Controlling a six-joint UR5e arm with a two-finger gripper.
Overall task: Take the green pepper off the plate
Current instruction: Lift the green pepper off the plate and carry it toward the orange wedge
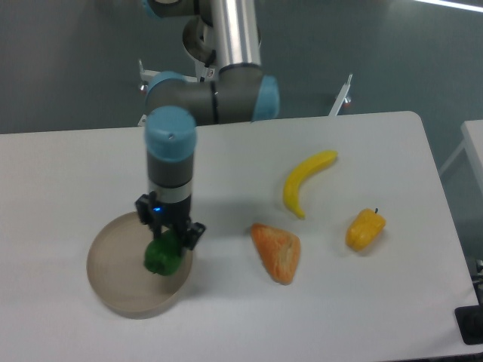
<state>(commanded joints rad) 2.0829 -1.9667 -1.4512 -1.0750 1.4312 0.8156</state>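
— Over the plate [113, 290], toward its right edge, our gripper [169, 240] sits closed around the green pepper [161, 257].
— So we're mid-lift — next we need a straight, steady move away from the plate.

White table [377, 317] with rounded corners filled most of view. Dark grey-teal wall [377, 53] stood behind it. Bright light strip [450, 4] showed at top right. Pale furniture edge [474, 143] visible at far right, dark floor beneath.
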